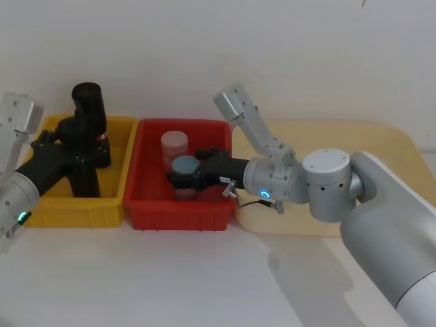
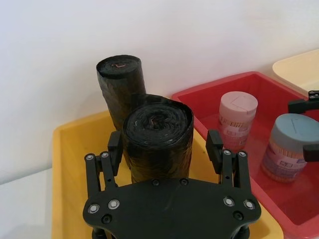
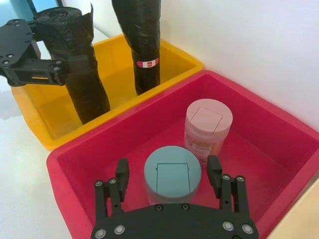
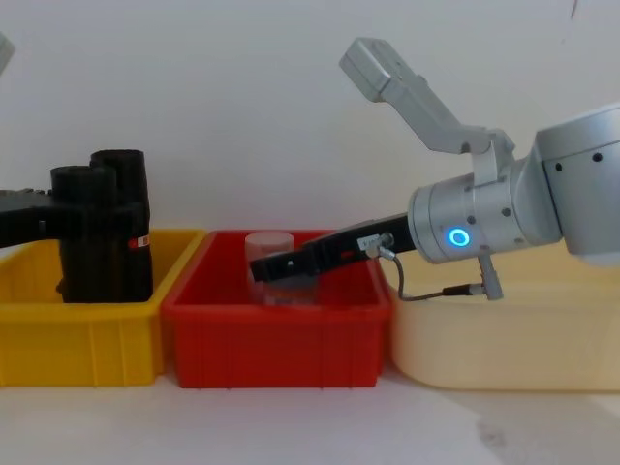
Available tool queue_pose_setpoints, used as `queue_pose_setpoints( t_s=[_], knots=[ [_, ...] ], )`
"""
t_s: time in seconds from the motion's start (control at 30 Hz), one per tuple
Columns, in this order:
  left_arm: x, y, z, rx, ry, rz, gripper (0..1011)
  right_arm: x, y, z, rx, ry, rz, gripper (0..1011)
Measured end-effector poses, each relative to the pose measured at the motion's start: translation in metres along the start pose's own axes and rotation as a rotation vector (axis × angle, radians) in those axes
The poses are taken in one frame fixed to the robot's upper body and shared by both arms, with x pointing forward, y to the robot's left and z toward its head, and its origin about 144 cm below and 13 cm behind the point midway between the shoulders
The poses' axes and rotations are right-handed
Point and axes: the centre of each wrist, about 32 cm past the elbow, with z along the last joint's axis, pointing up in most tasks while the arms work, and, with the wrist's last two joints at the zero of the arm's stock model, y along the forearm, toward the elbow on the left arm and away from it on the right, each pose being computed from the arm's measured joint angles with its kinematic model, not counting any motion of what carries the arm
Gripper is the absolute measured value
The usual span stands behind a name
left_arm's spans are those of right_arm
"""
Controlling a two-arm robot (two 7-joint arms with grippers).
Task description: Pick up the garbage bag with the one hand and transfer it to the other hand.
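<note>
The garbage bag [image 2: 157, 134], a plain black roll, stands upright in the yellow bin [image 1: 75, 211], in front of a second black roll with a red-and-white label [image 3: 147, 63]. My left gripper [image 2: 165, 141], on the green-ringed arm, is open and straddles the plain roll near its top. One pad [image 2: 115, 145] touches the roll and the other stands a little off it. My right gripper [image 3: 168, 170], on the blue-ringed arm, is open inside the red bin [image 1: 180, 124], one finger on each side of a blue-lidded jar [image 3: 172, 175].
A pink-lidded jar [image 3: 208, 122] stands in the red bin just beyond the blue-lidded one. The yellow and red bins sit side by side against the white wall. A cream tray [image 1: 327, 133] lies to the right, under my right arm.
</note>
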Motion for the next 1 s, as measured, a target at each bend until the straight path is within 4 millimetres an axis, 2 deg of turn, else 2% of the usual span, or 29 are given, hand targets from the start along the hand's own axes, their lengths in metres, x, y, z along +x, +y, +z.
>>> queue_pose_setpoints(
  t_s=[0.17,0.3,0.43,0.73,1.0],
  knots=[
    [0.0000,0.0000,0.0000,0.000,0.000,0.000,1001,0.0000,0.0001,-0.0004,0.000,-0.001,-0.001,888],
    [0.0000,0.0000,0.0000,0.000,0.000,0.000,1001,0.0001,0.0001,-0.0008,0.000,-0.001,-0.002,747],
    [0.0000,0.0000,0.0000,0.000,0.000,0.000,1001,0.0002,0.0001,-0.0010,0.000,-0.001,-0.002,665],
    [0.0000,0.0000,0.0000,0.000,0.000,0.000,1001,0.0003,0.0002,-0.0013,0.000,-0.002,-0.003,658],
    [0.0000,0.0000,0.0000,0.000,0.000,0.000,848,0.0003,0.0001,-0.0014,0.000,-0.003,-0.004,658]
  ],
)
